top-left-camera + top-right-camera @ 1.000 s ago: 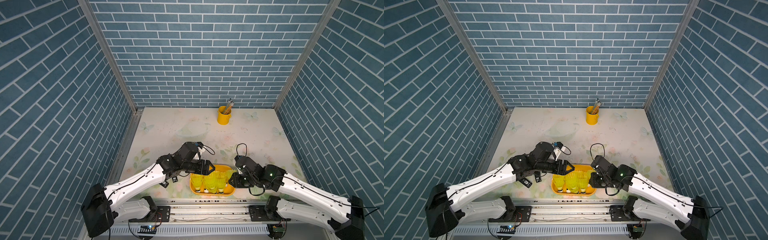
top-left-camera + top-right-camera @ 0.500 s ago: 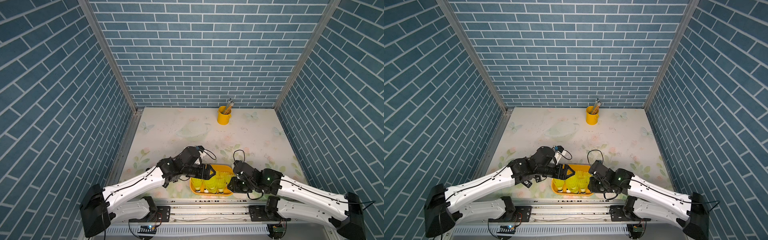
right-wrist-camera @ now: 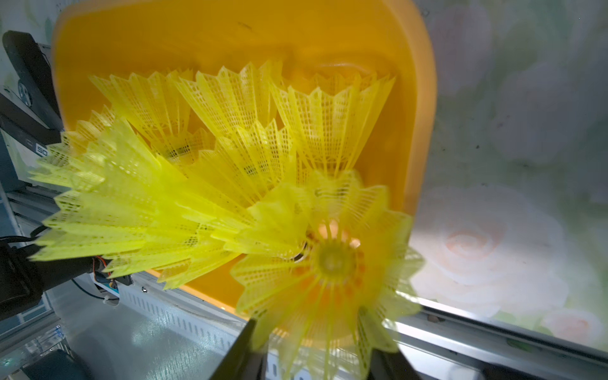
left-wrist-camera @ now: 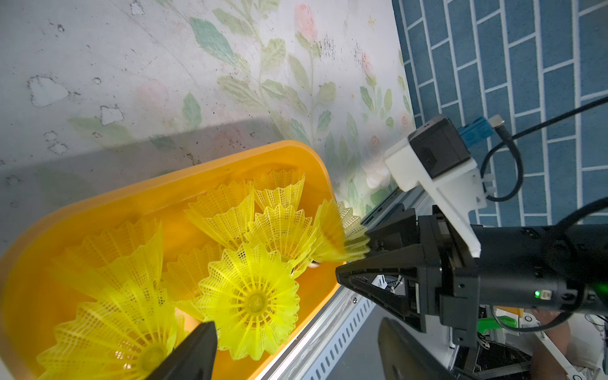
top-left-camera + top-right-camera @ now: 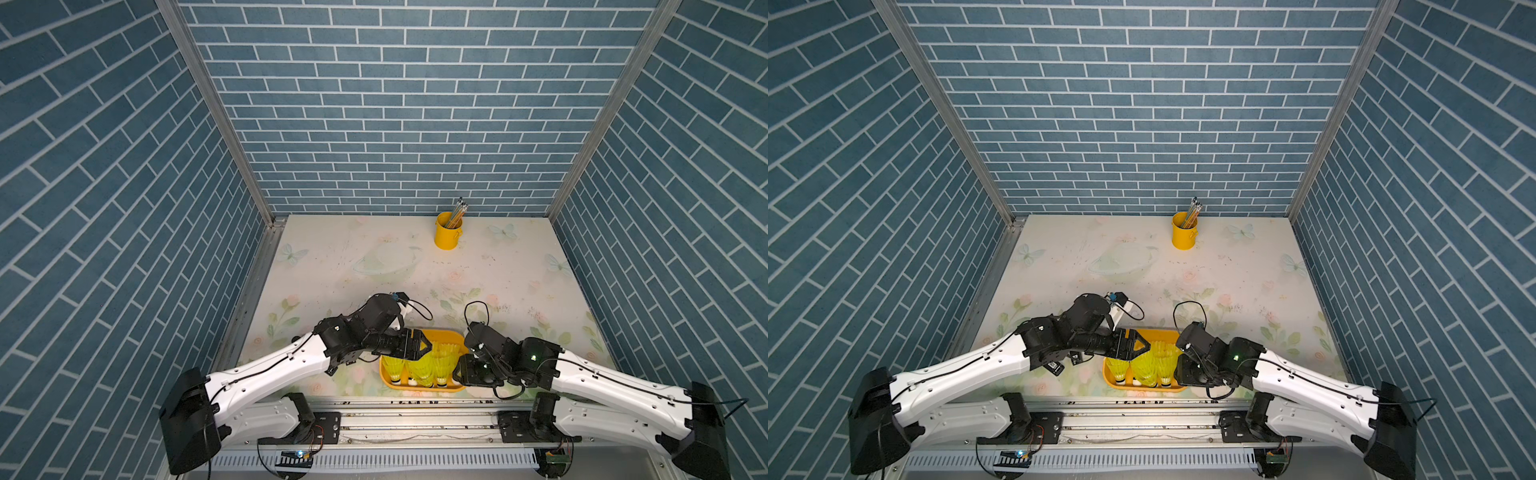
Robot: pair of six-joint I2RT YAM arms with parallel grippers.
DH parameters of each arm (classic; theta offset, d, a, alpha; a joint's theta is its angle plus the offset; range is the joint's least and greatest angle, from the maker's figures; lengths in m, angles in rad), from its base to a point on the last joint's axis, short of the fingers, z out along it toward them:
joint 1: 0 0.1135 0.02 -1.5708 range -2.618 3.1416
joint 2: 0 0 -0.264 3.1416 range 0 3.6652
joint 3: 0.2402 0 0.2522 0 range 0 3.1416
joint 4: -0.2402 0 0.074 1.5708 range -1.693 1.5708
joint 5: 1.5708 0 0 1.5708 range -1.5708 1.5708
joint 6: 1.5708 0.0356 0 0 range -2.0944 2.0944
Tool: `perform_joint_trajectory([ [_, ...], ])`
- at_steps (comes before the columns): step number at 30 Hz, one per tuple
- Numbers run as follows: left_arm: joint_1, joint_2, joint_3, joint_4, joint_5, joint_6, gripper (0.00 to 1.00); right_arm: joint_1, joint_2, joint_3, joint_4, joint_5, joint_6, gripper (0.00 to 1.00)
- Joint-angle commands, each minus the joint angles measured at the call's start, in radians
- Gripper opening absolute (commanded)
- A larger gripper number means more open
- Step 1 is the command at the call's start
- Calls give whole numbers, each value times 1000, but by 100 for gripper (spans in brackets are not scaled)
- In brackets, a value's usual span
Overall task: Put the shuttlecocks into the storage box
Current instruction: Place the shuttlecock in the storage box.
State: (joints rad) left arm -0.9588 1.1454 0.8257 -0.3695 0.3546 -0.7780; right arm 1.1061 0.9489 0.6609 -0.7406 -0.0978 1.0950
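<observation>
The step in hand looks like the release of one shuttlecock (image 3: 332, 263) into the box (image 5: 445, 333). The right gripper (image 4: 353, 251) sits at the end of the box nearest its own arm. This shuttlecock, blurred in both wrist views, lies between its jaws, with the skirt over the box's rim at that end. The jaws stand partly apart on either side of the skirt. Whether they grip it or have let go I cannot tell.

The other shuttlecocks (image 5: 419, 368) stand packed inside the box, skirts up. The left gripper (image 5: 423, 347) hovers just above them, toward the opposite end of the box. Its jaws are wide and appear to hold nothing.

In both top views no shuttlecock lies on the surface (image 5: 374, 257) outside the box, so this is probably the last one and the task is nearly done.

The next move calls for care at the rim, since the shuttlecock could tip out of the box there. It likely wants a small shift toward the box's middle. After that the jaws should open clear of the mesh skirt and lift straight up from the box, so nothing snags. The left gripper should likewise rise without catching the skirts below it.
</observation>
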Motion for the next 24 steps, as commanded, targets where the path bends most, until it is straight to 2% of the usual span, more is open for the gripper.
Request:
perform_joint_trajectory([
  [1, -6, -8, -7, -3, -17, 0, 83, 6, 8, 10, -15, 17, 8, 50],
  [17, -4, -6, 24, -35, -36, 3, 85, 5, 6, 101, -131, 88, -22, 53],
  [21, 2, -7, 48, -62, -58, 5, 85, -3, 31, 176, -172, 133, -56, 57],
  [24, 42, -22, 60, -77, -64, 7, 86, -55, 65, 254, -202, 155, -122, 60],
])
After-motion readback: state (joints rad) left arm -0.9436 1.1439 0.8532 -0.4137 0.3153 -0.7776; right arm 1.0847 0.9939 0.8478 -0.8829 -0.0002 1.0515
